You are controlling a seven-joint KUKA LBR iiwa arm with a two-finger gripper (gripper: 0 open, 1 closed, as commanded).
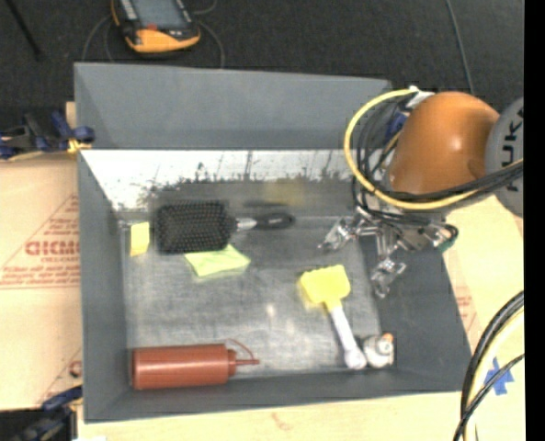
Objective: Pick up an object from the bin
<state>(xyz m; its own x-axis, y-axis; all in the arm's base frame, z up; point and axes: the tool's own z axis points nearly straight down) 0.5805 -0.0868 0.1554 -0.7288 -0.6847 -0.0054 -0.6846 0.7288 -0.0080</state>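
- The end effector [382, 251] hangs by the right side of the bin [102, 274], under the arm's round orange cover [437, 145]. It is not clear how far open it is. Nothing can be seen in its hold.
- The thing nearest to it is a yellow scrub brush [327, 288] with a white handle. It lies flat on the bin floor, toward the right side. Its yellow head is just beside the end effector, and the handle runs to the near right corner.
- This brush looks light. The yellow head looks soft and may squash. The white handle looks stiff and thin, and it may be a bit slippery.
- The best place to take hold is likely across the handle, just below the head. There is bare floor on both sides there.
- A small white and orange thing [380, 347] sits right at the end of the handle, in the near right corner. It could get bumped or picked up too.
- The right wall of the bin is close, so there is little room on that side.
- A red squeeze bottle [182, 367] lies along the near edge, well apart.
- A black hairbrush [194, 226], a yellow-green pad [217, 263] and a small yellow block [140, 239] lie toward the far left. They are out of the way.
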